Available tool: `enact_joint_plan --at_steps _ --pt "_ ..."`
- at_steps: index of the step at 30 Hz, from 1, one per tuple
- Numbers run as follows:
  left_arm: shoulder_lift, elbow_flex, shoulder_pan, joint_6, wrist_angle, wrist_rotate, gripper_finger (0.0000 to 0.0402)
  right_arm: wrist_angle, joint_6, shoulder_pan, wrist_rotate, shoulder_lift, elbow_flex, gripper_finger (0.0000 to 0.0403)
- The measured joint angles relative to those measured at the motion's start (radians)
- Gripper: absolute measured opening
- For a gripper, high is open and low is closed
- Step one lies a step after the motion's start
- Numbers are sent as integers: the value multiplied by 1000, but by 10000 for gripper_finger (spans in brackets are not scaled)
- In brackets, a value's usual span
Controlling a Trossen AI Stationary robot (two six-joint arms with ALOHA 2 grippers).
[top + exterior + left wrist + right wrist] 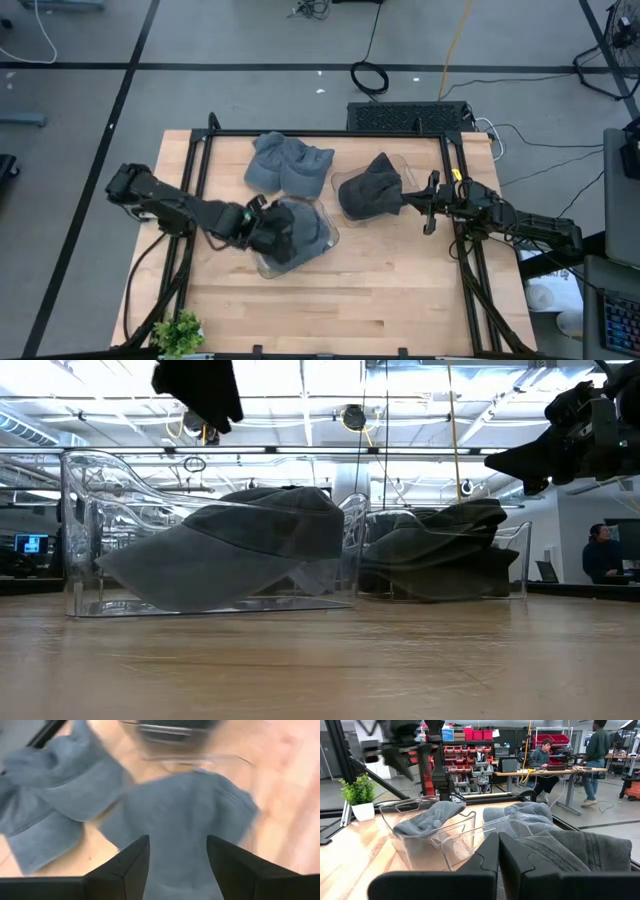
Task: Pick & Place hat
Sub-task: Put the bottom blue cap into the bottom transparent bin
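Grey hats (288, 165) lie in clear plastic bins (330, 236) on a pale wooden table (380, 290), beside a green plant (178, 332).

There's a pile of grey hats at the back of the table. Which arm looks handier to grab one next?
Probably the left. Its pincer is open above the hat in the near clear bin, just beside the loose hats. The right pincer is shut, beside the far bin.

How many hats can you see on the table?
4, maybe more hidden. One hat lies in the clear bin under the left tool, one hat in the bin by the right tool, two loose hats behind.
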Motion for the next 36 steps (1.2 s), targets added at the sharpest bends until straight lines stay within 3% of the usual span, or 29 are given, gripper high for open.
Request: enact_joint_plan --at_steps 5,9,13,21,27,36 --pt "51 0 119 27 8 160 172 0 0 0 0 0 0 0" --pt "132 -1 165 56 -3 187 97 0 0 0 0 0 0 0" --pt "194 -1 192 119 40 276 16 0 0 0 0 0 0 0" --pt "300 -1 208 184 125 306 45 0 0 0 0 0 0 0" --pt "350 -1 217 197 126 367 44 0 0 0 0 0 0 0" --pt "231 -1 210 203 129 340 6 0 0 0 0 0 0 0"
